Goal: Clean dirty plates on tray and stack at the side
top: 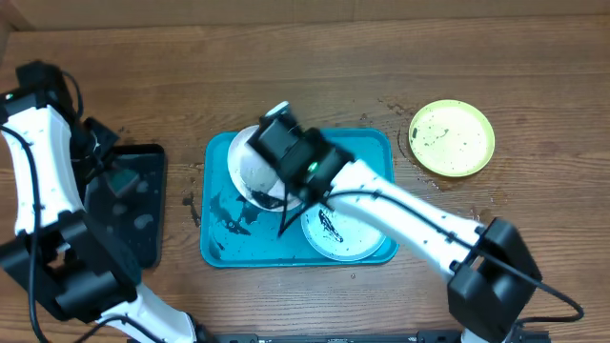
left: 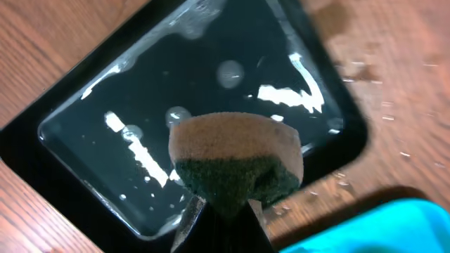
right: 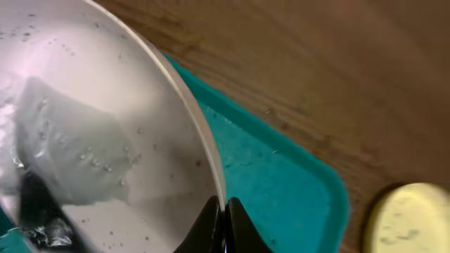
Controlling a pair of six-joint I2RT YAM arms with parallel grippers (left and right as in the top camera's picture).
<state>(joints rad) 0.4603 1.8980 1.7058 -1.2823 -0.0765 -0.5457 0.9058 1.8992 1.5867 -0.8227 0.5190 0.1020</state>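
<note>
The turquoise tray [top: 217, 250] lies mid-table. My right gripper [right: 219, 214] is shut on the rim of the white plate [right: 105, 140], holding it tilted over the tray's left half; the plate also shows in the overhead view [top: 246, 164]. The pale mint-rimmed plate [top: 348, 240] with black smears lies in the tray's right half. The yellow-green plate [top: 452, 138] lies on the table at the right and shows in the right wrist view [right: 411, 221]. My left gripper [left: 221, 207] is shut on a sponge [left: 235, 158] over the black tray [left: 176, 84].
The black tray [top: 143, 205] with water in it stands at the left, beside the turquoise tray. Black smears and water lie on the turquoise tray's left floor [top: 233, 224]. Water drops spot the wood near the yellow-green plate.
</note>
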